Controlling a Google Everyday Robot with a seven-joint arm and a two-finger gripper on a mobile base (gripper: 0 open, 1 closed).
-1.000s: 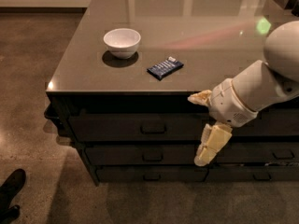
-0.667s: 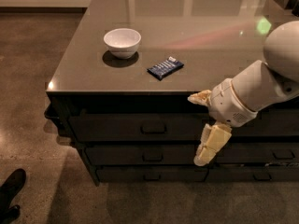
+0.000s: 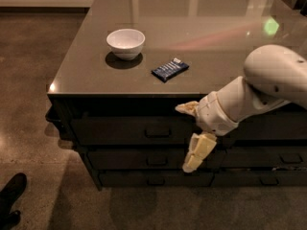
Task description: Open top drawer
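Note:
The top drawer (image 3: 120,128) is the dark front panel just under the counter top, and it is shut. Its small loop handle (image 3: 158,132) sits at the panel's centre. My gripper (image 3: 183,138) is open, with its jaws spread wide, one above the other. The upper cream finger (image 3: 187,108) is level with the drawer's top edge. The lower finger (image 3: 197,152) hangs in front of the drawer below. The gripper is just right of the handle, in front of the panel, and holds nothing. My white arm (image 3: 268,83) reaches in from the right.
A white bowl (image 3: 125,42) and a dark blue snack bar (image 3: 170,69) lie on the glossy counter top (image 3: 201,28). Two shallower drawers (image 3: 144,159) sit below the top one. A dark shoe (image 3: 10,195) is on the floor at the lower left.
My gripper has moved left and slightly down, closer to the top drawer's handle. The drawer, the bowl and the snack bar have not moved.

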